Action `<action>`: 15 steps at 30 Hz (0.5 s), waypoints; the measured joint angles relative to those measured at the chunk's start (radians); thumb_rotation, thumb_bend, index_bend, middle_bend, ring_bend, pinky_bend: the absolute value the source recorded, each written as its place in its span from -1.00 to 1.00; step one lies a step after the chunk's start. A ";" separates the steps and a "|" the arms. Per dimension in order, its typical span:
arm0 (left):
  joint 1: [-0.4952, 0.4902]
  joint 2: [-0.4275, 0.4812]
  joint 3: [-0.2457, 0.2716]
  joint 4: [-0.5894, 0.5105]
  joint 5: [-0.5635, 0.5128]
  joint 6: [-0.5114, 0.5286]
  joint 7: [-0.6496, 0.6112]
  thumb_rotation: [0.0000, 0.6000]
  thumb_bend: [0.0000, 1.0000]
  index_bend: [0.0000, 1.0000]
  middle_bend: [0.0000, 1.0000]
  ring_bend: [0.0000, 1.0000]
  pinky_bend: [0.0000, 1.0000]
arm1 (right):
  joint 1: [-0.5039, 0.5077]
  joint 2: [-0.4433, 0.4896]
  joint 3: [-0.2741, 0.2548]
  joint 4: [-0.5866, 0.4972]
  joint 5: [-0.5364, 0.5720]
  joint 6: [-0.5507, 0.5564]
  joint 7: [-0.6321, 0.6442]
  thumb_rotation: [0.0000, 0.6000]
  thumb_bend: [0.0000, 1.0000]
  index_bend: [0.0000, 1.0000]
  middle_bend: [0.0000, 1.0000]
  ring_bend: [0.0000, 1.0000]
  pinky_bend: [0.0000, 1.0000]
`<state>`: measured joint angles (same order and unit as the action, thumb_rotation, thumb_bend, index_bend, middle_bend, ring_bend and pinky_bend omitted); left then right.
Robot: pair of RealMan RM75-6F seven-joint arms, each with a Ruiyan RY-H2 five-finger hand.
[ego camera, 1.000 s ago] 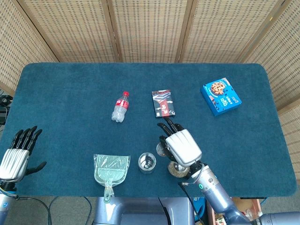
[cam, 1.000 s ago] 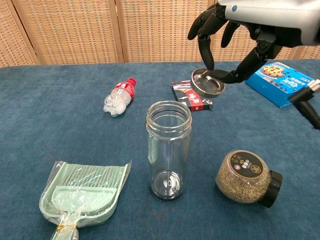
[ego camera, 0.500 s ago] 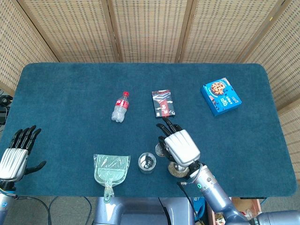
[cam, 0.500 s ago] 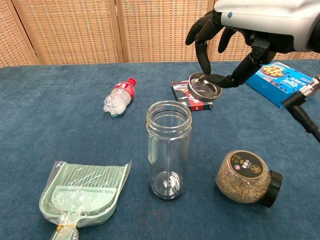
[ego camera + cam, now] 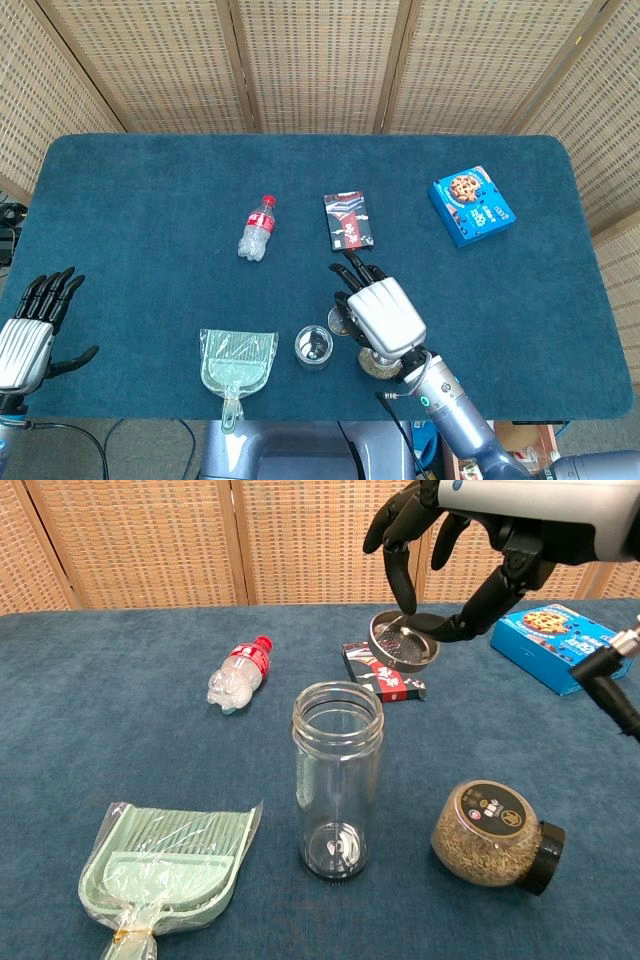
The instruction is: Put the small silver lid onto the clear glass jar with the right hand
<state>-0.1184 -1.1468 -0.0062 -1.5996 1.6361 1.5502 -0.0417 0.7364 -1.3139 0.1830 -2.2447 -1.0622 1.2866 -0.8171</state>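
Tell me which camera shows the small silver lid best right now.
The chest view. There the small silver lid shows with its hollow underside facing the camera, pinched in the right hand above and to the right of the clear glass jar. In the head view the hand covers it, leaving only a sliver visible.

A worktop point(image 5: 150, 190) covered in dark blue cloth carries a clear glass jar point(image 5: 337, 780) standing upright near the front. A green dustpan point(image 5: 165, 872) lies to its left, a jar of seeds point(image 5: 495, 834) on its side to its right. Farther back lie a small cola bottle point(image 5: 236, 674), a dark packet point(image 5: 383, 670) and a blue cookie box point(image 5: 562, 645).
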 measured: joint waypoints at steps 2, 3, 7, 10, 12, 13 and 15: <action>0.003 0.004 0.001 -0.003 0.007 0.007 -0.001 1.00 -0.62 -1.00 -1.00 -1.00 -1.00 | 0.001 0.001 0.001 -0.004 0.001 0.000 0.001 1.00 0.13 0.28 -0.51 -0.90 -0.34; 0.003 0.004 0.002 -0.004 0.007 0.007 0.000 1.00 -0.62 -1.00 -1.00 -1.00 -1.00 | 0.002 0.001 0.001 -0.006 0.001 0.000 0.002 1.00 0.13 0.28 -0.51 -0.90 -0.34; 0.003 0.006 0.002 -0.006 0.004 0.001 0.004 1.00 -0.62 -1.00 -1.00 -1.00 -1.00 | 0.006 -0.004 -0.001 -0.012 0.001 -0.005 0.005 1.00 0.13 0.28 -0.51 -0.90 -0.34; 0.003 0.007 0.002 -0.005 0.003 0.001 0.003 1.00 -0.62 -1.00 -1.00 -1.00 -1.00 | 0.010 -0.013 -0.005 -0.015 0.003 -0.008 0.005 1.00 0.13 0.28 -0.51 -0.90 -0.34; 0.003 0.006 0.002 -0.003 0.002 0.000 0.004 1.00 -0.62 -1.00 -1.00 -1.00 -1.00 | 0.013 -0.020 -0.006 -0.018 0.004 -0.010 0.005 1.00 0.13 0.28 -0.51 -0.90 -0.34; 0.002 0.006 0.001 -0.003 0.001 -0.001 0.004 1.00 -0.62 -1.00 -1.00 -1.00 -1.00 | 0.014 -0.024 -0.006 -0.019 0.005 -0.011 0.006 1.00 0.13 0.28 -0.51 -0.90 -0.34; 0.001 0.005 0.001 -0.002 -0.002 -0.005 0.005 1.00 -0.62 -1.00 -1.00 -1.00 -1.00 | 0.017 -0.030 -0.006 -0.024 0.007 -0.012 0.007 1.00 0.13 0.28 -0.51 -0.90 -0.34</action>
<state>-0.1173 -1.1415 -0.0057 -1.6016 1.6340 1.5448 -0.0366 0.7534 -1.3437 0.1766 -2.2684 -1.0552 1.2748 -0.8098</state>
